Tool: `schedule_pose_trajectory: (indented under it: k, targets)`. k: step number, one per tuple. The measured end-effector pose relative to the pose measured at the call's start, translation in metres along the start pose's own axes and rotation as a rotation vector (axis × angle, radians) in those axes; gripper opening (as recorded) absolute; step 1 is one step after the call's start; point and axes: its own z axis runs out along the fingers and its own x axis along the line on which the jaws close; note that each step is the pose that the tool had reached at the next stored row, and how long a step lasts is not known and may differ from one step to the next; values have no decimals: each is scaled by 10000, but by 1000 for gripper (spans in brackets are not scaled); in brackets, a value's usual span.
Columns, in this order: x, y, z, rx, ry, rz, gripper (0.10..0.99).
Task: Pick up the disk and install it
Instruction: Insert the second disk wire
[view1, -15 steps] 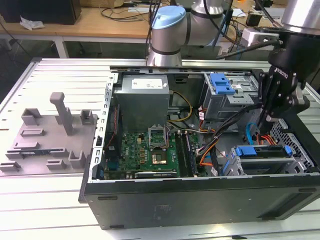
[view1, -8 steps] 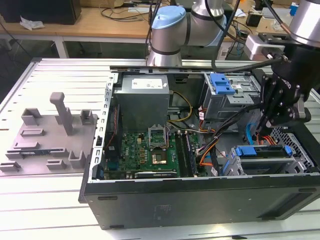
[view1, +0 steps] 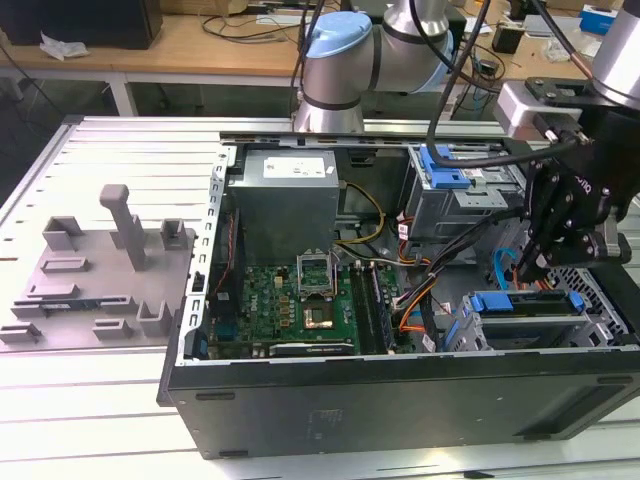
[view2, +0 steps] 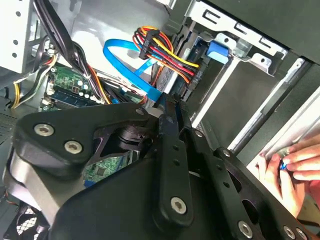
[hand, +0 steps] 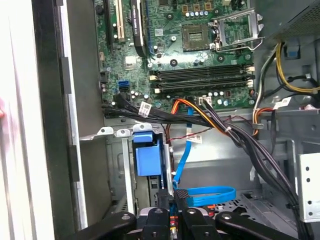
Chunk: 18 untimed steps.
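Your gripper (view1: 527, 262) hangs inside the open computer case (view1: 400, 395), toward the exterior view's right, low over the drive bays at the near corner. The disk (view1: 525, 303) stands on edge in the grey cage there, showing as a bright blue carrier edge with a silver strip behind it, just beneath the gripper's tip. I can't tell whether the two are touching. In the first wrist view the gripper (hand: 172, 212) points down into the same corner with its black fingers (hand: 162, 207) drawn close. Whether the jaws are clamped on anything or simply together, I cannot tell from what you have here. A blue flat cable (hand: 210, 192) loops just beside the fingertips, and you can follow it in the second wrist view (view2: 130, 65) as it curves past a bundle of red, yellow and orange wires (view2: 165, 50). The blue latch (view1: 440, 165) sits on the upper grey cage at the far side of the case, well apart from the disk. The grey power supply box (view1: 285, 190) stands behind the green motherboard (view1: 290, 300). In the second wrist view a person's hand (view2: 292, 167) rests at the case's rim, pinching something small and blue. On the counter (view1: 100, 140), to the exterior view's left of the case, stands a grey fixture (view1: 110, 260) with upright posts.
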Motion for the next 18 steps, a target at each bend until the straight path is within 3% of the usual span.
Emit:
schedule_pose_trajectory:
  k: [2,6,8,14,18]
  targets:
    - [26,-1,0,1,-77,-45,161]
    - [101,-7,3,-3,-151,-140,161]
    - [129,-10,5,-9,-272,-167,161]
    - [161,-13,11,-25,-525,-251,161]
    - [172,-14,13,-31,-605,-291,161]
